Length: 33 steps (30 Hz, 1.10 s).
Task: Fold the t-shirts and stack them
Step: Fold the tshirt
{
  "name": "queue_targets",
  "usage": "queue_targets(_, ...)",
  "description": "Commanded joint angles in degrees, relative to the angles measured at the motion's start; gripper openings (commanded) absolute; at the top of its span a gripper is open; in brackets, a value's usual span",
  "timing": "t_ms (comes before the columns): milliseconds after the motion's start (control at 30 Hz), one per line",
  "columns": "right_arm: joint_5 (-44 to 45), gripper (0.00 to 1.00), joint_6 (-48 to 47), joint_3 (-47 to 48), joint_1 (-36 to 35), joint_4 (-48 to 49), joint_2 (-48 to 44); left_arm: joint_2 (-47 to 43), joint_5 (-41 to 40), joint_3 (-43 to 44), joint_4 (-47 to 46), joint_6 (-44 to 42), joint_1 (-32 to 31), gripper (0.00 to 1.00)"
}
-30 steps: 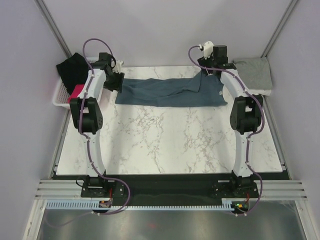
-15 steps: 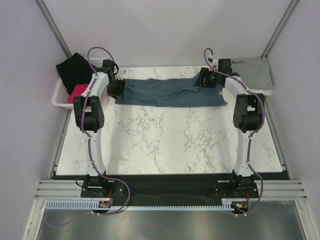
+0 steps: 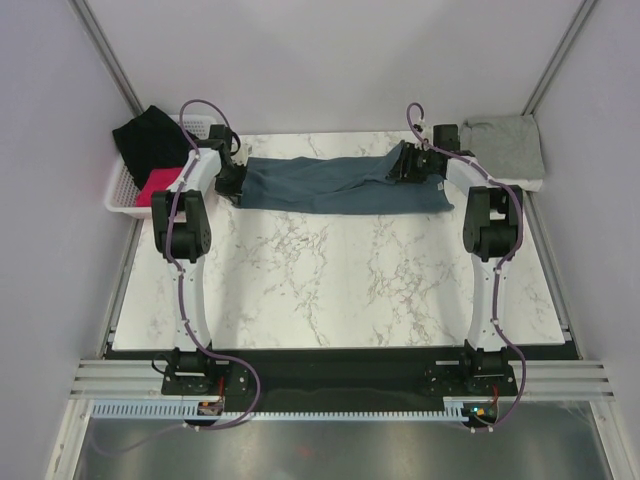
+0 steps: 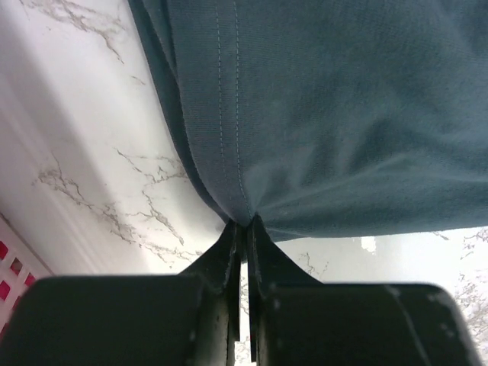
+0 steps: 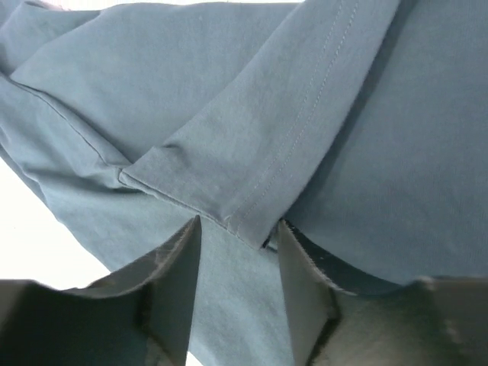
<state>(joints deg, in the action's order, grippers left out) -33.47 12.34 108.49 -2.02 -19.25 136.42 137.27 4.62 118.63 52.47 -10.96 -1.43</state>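
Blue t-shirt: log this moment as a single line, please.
blue t-shirt: stretched lengthwise at far side | left gripper: shut on its left end | right gripper: open, astride a hemmed fold | grey t-shirt: far right, untouched

Both your arms stretch to the far side, elbows raised and wrists angled inward toward each other. Your left gripper (image 4: 242,226) is pinched tight on the blue tee (image 4: 343,114), fingers meeting. Your right gripper (image 5: 238,229) sits low, fingers (image 5: 171,282) apart, not clamped.
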Motion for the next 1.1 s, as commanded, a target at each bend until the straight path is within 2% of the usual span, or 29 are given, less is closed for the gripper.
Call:
queue_targets(0, -2.65, 0.47, 1.2, 2.52, 0.0, 3.07, 1.3, -0.6, -0.85, -1.91, -0.87, -0.11, 0.46, 0.02)
queue_targets(33, -2.82, 0.44, 1.37, 2.61, 0.0, 3.33, 1.39, -0.69, -0.76, -2.08, -0.79, -0.03, 0.55, 0.02)
queue_targets(133, -3.7, 0.28, 2.25, 3.31, 0.0, 4.83, 1.92, -1.22, -0.58, -2.87, -0.7, -0.38, 0.73, 0.02)
queue_targets(167, -3.96, 0.15, 2.77, 4.01, 0.0, 5.7, 2.09, -1.74, -0.49, -3.22, -0.7, -0.38, 0.73, 0.02)
queue_targets(233, -4.14, 0.0, 4.18, 4.89, -0.09, 6.76, 2.27, -2.44, 0.21, -4.45, -0.7, -0.38, 0.73, 0.02)
queue_targets(333, -4.84, 0.0, 8.48, 9.79, -0.26, 9.75, 3.23, -3.06, 0.39, -5.6, -0.7, -0.46, 0.64, 0.02)
queue_targets(367, -5.19, 0.0, 13.97, 14.16, -0.52, 13.93, 5.85, -3.5, -0.14, -6.73, -0.7, -0.99, 0.38, 0.02)
queue_targets(467, -4.85, 0.0, 18.41, 19.99, -0.88, 17.57, 9.2, -4.11, -0.58, -7.7, -0.79, -1.17, 0.12, 0.02)
queue_targets(533, -3.1, 0.04, 19.47, 26.58, -1.75, 18.71, 12.88, -4.56, -1.1, -8.24, -0.7, -1.78, -0.41, 0.11)
queue_targets(567, -2.39, 0.16, 20.26, 28.25, -2.11, 18.8, 13.86, -4.82, -1.8, -8.85, -0.87, -2.22, -0.68, 0.18)
queue_targets(600, -2.12, 0.52, 20.62, 30.01, -2.72, 20.89, 14.57, -5.34, -2.77, -9.2, -1.05, -2.22, -0.94, 0.24)
queue_targets(667, -3.35, 0.74, 20.8, 30.82, -3.25, 22.14, 15.1, -6.31, -4.35, -10.26, -1.58, -1.96, -1.47, 0.32)
queue_targets(700, -3.96, 0.87, 20.8, 30.82, -3.43, 22.41, 14.32, -7.45, -4.53, -10.52, -2.1, -1.96, -1.64, 0.4)
queue_targets(800, -6.86, 0.98, 20.8, 26.63, -2.73, 22.41, 9.94, -10.34, -6.82, -10.96, -2.46, -1.87, -2.17, 0.44)
queue_targets(967, -6.87, 0.98, 17.47, 17.04, 1.14, 19.43, 1.85, -16.15, -9.54, -9.56, -3.25, -0.47, -2.52, 0.44)
queue_targets(1067, -4.93, 0.98, 13.42, 11.5, 4.65, 13.98, -2.29, -17.65, -8.84, -7.1, -2.81, -0.46, -2.87, 0.45)
